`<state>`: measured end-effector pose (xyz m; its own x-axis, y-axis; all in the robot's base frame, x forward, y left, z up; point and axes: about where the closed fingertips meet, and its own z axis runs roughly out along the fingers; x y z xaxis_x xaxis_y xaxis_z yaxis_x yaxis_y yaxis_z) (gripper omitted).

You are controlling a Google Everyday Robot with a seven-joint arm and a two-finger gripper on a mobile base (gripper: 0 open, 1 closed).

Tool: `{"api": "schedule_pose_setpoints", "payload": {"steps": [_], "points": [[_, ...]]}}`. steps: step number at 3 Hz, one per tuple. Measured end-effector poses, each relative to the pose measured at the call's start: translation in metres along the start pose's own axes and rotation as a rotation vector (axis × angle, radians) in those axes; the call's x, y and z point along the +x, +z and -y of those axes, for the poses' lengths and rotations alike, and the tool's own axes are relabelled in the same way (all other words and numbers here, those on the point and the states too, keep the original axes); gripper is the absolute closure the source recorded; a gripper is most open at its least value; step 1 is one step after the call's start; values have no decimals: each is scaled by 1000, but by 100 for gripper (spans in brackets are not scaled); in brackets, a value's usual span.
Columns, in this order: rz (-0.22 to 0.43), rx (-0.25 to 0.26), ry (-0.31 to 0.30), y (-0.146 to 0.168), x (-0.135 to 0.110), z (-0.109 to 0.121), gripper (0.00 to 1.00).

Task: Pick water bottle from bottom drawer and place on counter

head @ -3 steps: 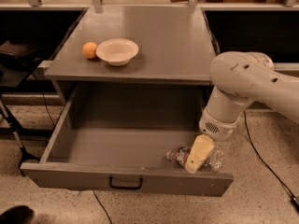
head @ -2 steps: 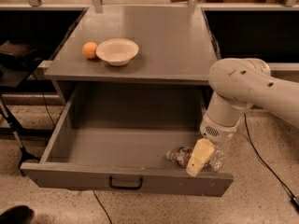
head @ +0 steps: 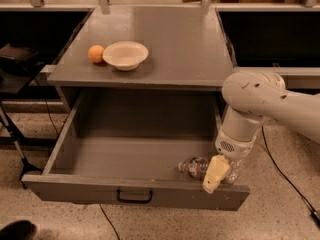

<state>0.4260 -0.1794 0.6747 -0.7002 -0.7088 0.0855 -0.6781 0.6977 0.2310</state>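
The water bottle [head: 194, 167] lies on its side at the front right of the open bottom drawer [head: 135, 156], white cap pointing left. My gripper [head: 215, 174] hangs from the white arm [head: 255, 104] straight down onto the bottle's right half, just behind the drawer's front panel, and hides that part of the bottle. The grey counter [head: 175, 39] spreads above the drawer. The dark handle [head: 134, 197] sits centred on the drawer front.
A white bowl [head: 125, 55] and an orange [head: 96, 54] stand on the counter's left side. Dark side shelves [head: 35, 29] flank the cabinet. A cable [head: 285, 169] runs over the floor at the right. A black stand [head: 20, 159] is at the left.
My gripper has sunk a little lower over the bottle's right end. The bottle, the bowl and the orange have not moved.
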Motion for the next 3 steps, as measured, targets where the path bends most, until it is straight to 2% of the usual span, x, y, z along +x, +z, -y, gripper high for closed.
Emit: {"api": "schedule_pose_setpoints", "payload": {"steps": [1,2,3], "points": [[2,-14,8,3,0,0,40],[33,-2,7,-14,-2,3,65],[74,45,-9,-52,-2,10,87]]}}
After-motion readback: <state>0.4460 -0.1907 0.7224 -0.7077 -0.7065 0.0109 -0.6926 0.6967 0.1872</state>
